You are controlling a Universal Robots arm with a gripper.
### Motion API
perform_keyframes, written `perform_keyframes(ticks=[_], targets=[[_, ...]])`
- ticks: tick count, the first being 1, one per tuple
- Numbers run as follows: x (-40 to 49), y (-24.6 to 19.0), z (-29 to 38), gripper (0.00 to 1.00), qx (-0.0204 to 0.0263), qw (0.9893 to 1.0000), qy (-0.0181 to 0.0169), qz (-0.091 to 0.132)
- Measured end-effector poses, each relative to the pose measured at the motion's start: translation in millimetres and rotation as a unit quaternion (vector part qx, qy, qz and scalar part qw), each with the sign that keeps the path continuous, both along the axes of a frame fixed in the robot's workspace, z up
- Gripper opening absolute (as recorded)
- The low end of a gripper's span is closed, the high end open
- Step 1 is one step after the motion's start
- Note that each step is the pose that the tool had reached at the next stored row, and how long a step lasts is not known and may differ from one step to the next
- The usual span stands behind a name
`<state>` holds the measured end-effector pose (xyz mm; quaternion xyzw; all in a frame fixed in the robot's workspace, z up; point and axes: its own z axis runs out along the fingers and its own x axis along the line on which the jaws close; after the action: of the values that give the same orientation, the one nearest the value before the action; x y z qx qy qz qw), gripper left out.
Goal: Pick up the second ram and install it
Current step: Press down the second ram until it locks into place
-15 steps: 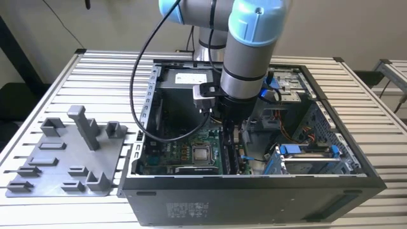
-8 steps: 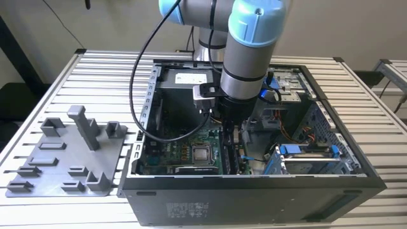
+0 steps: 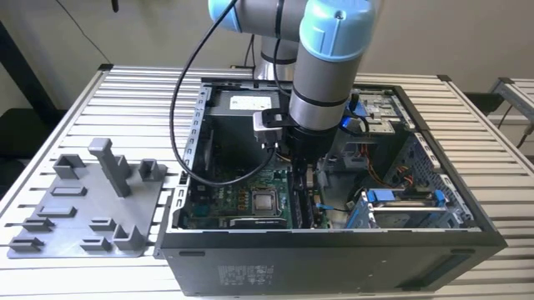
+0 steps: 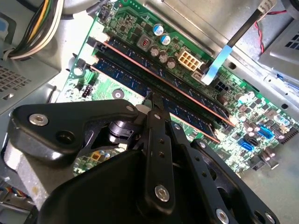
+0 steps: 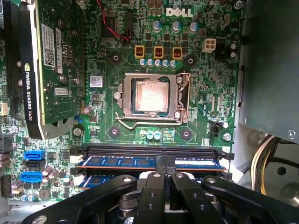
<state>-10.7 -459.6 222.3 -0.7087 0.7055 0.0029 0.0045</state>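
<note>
Two ram sticks stand side by side in the motherboard's slots, just below the CPU socket [image 5: 149, 95]. The second ram [image 5: 121, 162] [image 4: 122, 80] is a long dark stick with blue-labelled chips, seated in its slot. My gripper [image 5: 164, 159] [image 4: 154, 97] is shut, with its fingers pressed together. Their tip sits on the middle of that stick's top edge. The other stick [image 5: 100, 180] lies closer to me and is partly hidden by the gripper body. In the exterior view the gripper [image 3: 302, 187] reaches straight down into the case by the slots.
An empty black slot [image 5: 140, 150] runs beside the sticks. A graphics card [image 5: 51, 70] stands upright nearby. Cable bundles [image 4: 32, 28] and a blue-tipped ribbon cable [image 4: 217, 63] hang close. Beside the open case [image 3: 334, 240] is the grey holder tray [image 3: 50, 247] with its upright post [image 3: 112, 165].
</note>
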Motion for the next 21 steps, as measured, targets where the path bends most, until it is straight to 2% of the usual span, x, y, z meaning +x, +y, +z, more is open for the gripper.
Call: perform_keyframes(ticks=[3,8,13,18,21], targets=[[0.0,0.0,4.0,0.11,0.0004,1.0000,-0.0002,0.000],[0.0,0.0,19.9,0.11,0.0001,1.0000,-0.0001,0.000],[0.0,0.0,30.9,0.11,0.0001,1.0000,-0.0001,0.000],[0.0,0.0,38.6,0.11,0.0001,1.0000,-0.0001,0.000],[0.0,0.0,38.9,0.11,0.0003,1.0000,-0.0001,0.000]])
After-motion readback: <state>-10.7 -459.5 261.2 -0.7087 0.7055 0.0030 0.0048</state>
